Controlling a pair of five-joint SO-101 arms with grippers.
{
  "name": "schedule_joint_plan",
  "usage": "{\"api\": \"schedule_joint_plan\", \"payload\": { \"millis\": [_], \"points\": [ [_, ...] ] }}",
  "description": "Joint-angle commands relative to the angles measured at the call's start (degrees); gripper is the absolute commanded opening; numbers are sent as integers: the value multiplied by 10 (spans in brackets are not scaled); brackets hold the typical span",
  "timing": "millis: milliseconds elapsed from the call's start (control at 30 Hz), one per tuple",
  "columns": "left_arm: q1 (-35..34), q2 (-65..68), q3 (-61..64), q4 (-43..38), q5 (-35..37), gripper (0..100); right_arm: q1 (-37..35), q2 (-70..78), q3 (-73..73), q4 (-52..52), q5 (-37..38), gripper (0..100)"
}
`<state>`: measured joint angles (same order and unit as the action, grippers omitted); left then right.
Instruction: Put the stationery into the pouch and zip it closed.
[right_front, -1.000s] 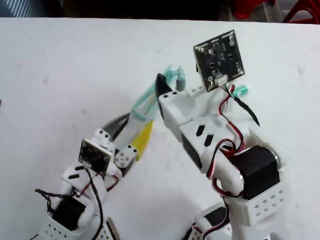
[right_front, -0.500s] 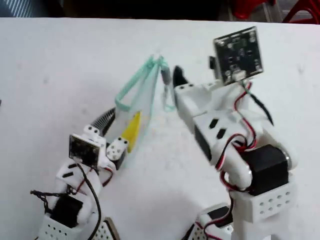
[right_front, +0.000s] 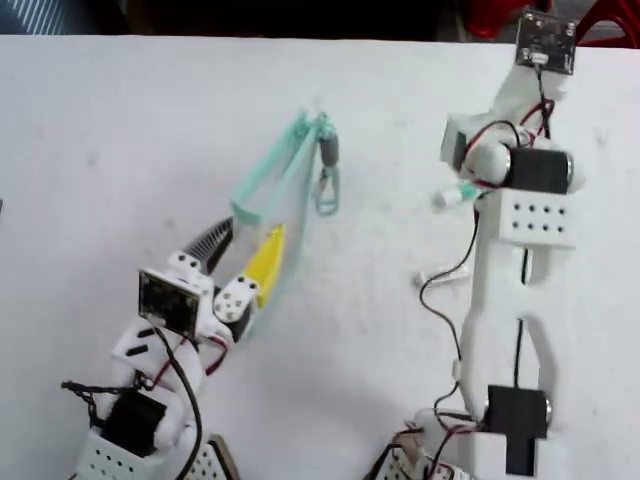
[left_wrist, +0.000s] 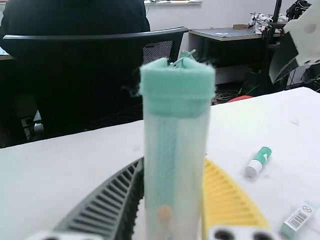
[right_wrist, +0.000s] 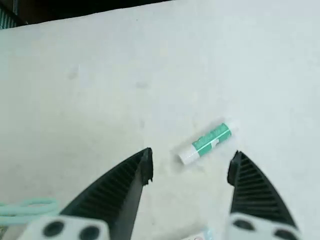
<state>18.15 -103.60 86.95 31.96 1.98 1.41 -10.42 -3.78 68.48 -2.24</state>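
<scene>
Across the white table (right_front: 100, 120) the right arm (right_front: 520, 250) has swung clear of the pouch (right_front: 285, 180) since a sec ago. Pouch, clear w/ mint zip trim, lies pinched at one end by the left gripper (right_front: 250, 240). Right gripper (right_wrist: 191, 154) hangs spread over a green-and-white glue stick (right_wrist: 210, 139), well apart from pouch on its right-arm side; a small eraser (left_wrist: 298, 220) lies nearby. Step, prob.: fetching the glue stick. Next: drop, close on it, carry to pouch mouth.

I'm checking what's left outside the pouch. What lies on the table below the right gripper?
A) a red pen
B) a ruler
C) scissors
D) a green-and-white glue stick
D: a green-and-white glue stick lies on the table, framed by the open right gripper.
</scene>
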Motion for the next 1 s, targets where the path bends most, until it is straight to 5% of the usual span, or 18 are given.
{"api": "schedule_joint_plan", "payload": {
  "millis": [0,167,233,967],
  "points": [
    [14,0,-18,-4,-4,177,-12,50,-64,4,163,230],
    [14,0,-18,-4,-4,177,-4,111,-69,42,601,230],
    [14,0,-18,-4,-4,177,6,138,-72,58,687,230],
    [8,0,-19,-4,-5,179,39,540,-470,243,796,230]
  ]
}}
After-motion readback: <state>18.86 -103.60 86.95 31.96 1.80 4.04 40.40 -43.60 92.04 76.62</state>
